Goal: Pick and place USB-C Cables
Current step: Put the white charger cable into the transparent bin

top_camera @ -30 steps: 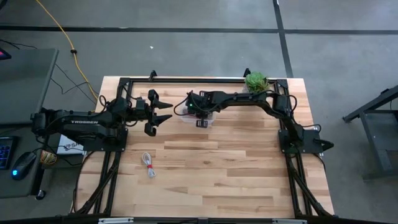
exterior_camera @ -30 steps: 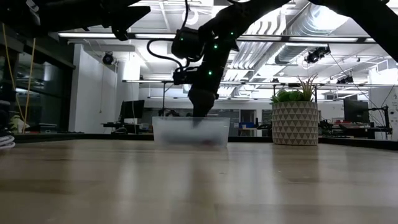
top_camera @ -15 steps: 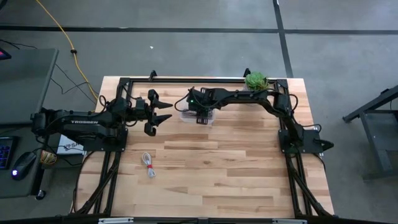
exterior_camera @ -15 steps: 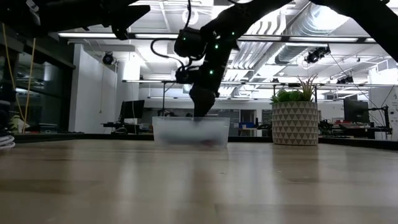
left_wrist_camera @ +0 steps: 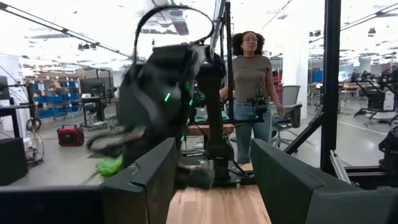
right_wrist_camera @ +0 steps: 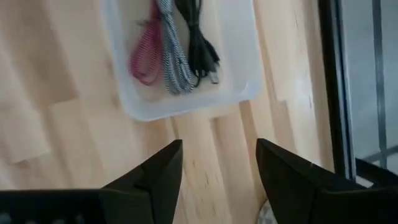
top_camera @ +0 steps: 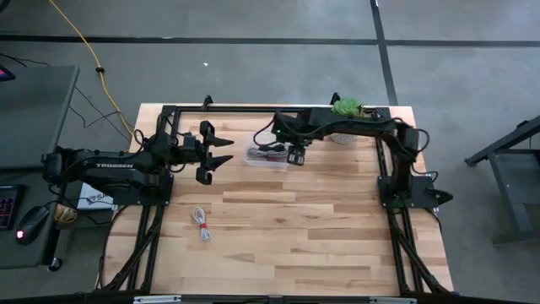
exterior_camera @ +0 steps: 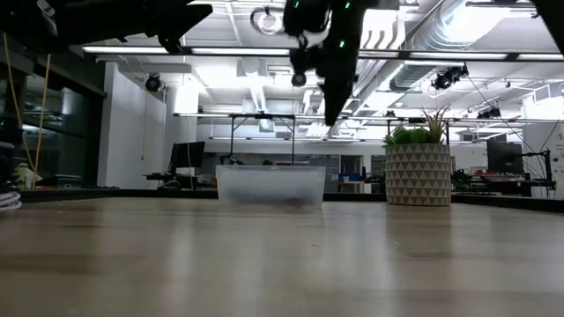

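Note:
A clear plastic box [top_camera: 266, 156] stands on the wooden table near its far edge. It also shows in the low view [exterior_camera: 269, 187]. In the box lie a dark red cable [right_wrist_camera: 144, 53], a grey braided cable [right_wrist_camera: 173, 62] and a black cable [right_wrist_camera: 199, 43]. A white-and-red cable [top_camera: 201, 225] lies on the table toward the near left. My right gripper [top_camera: 295, 155] is open and empty. It hangs high above the table just right of the box [exterior_camera: 330, 110], with the box's corner beyond its fingers [right_wrist_camera: 217, 165]. My left gripper [top_camera: 229, 152] is open and empty, left of the box.
A potted plant [top_camera: 347, 110] [exterior_camera: 419, 172] stands at the far right, close behind my right arm. A person [left_wrist_camera: 249, 87] stands beyond the table's right side. A yellow cord [top_camera: 84, 51] runs over the floor. Bare wood lies across the table's near half.
My right gripper has risen out of the clear box and gone toward the table's right edge. It now hangs high beside the box. The cables stay in the box.

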Controlling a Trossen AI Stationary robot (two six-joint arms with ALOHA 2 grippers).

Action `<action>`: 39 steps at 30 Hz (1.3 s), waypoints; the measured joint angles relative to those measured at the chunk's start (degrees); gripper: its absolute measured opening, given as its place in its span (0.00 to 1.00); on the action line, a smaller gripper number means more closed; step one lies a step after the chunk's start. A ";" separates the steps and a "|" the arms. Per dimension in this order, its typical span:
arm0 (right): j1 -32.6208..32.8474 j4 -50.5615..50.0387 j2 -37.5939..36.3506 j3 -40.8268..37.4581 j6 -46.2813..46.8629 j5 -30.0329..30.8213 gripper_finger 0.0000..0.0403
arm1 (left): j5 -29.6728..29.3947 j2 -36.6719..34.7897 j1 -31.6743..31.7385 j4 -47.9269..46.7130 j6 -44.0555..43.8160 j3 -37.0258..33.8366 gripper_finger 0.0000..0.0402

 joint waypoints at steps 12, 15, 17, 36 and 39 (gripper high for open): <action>4.03 14.23 -16.65 -13.55 -1.07 -3.33 0.48 | 0.10 0.02 0.00 -0.98 -1.53 0.00 0.47; 3.27 22.81 -25.60 -26.87 -0.85 -4.03 0.48 | 0.09 0.01 0.00 -0.94 -1.54 0.00 0.47; 2.21 29.48 -32.14 -35.22 0.46 -4.89 0.48 | 0.08 0.00 -0.02 -0.91 -1.52 0.00 0.47; -0.48 107.97 -64.47 -84.60 1.78 -18.25 0.48 | 0.01 0.01 0.00 -1.10 3.12 0.00 0.47; -0.48 112.00 -63.59 -86.64 0.24 -17.89 0.48 | 0.01 0.00 0.00 -1.10 4.49 0.00 0.47</action>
